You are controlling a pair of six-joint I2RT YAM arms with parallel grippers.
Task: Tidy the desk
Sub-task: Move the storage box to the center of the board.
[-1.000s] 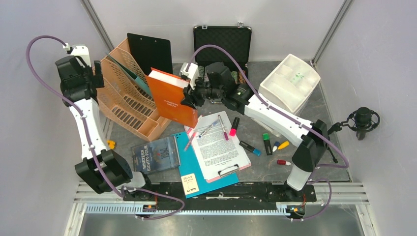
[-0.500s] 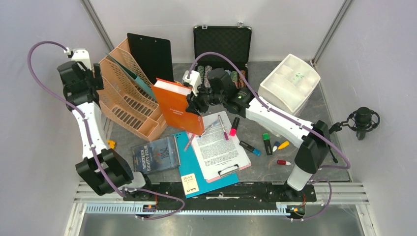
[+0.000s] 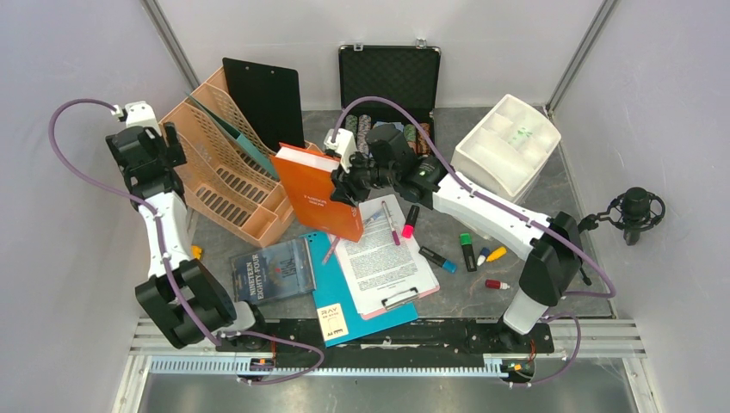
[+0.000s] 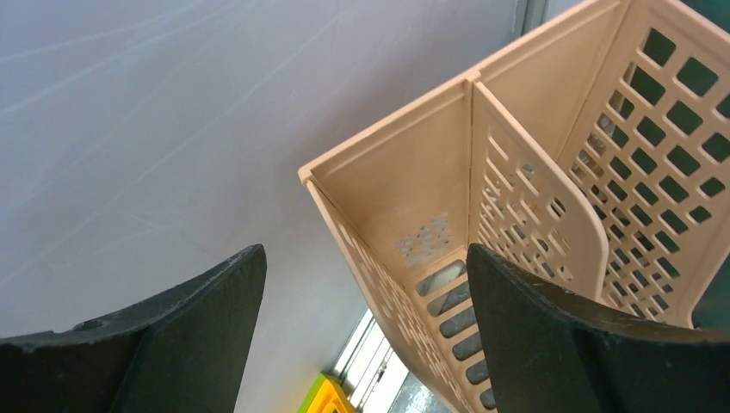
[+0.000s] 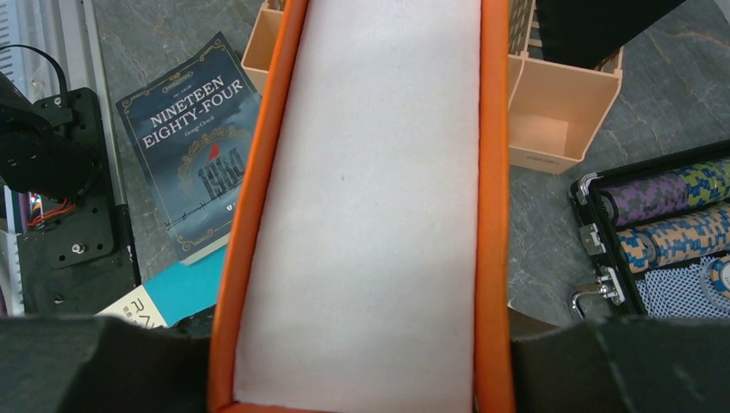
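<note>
**A:** From above, how far along is it?

**B:** Barely started, I'd say. The right tool (image 3: 347, 179) is clamped on an orange book (image 3: 314, 194), holding it upright just right of the peach file rack (image 3: 228, 185) at the far left. The left tool (image 3: 168, 142) hangs just beside the rack's left wall with its jaws apart, holding nothing.

**A:** And the surface?

**B:** The surface (image 3: 465, 301) fills the enclosure and is cluttered. A dark paperback (image 3: 272, 269) and a teal folder (image 3: 337, 280) lie near the middle. A clipboard (image 3: 383, 258) overlaps the folder, and markers (image 3: 466, 251) are scattered to its right. A white tray (image 3: 508, 142) sits far right, and a black case (image 3: 389, 77) stands open at the far edge.

**A:** Left wrist view?

**B:** The fingers (image 4: 163, 335) stand wide apart. The rack's empty end slot shows between them, with the pale wall to the left.

**A:** Right wrist view?

**B:** The book's white page edge fills the gap between the dark fingers (image 5: 95, 361), which press on both covers. Below are the paperback on the left and the case's rows of chips on the right.

**A:** What's left?

**B:** Nearly everything, it seems. The book likely goes into the rack, then the paperback, folder, clipboard and markers need homes.
</note>
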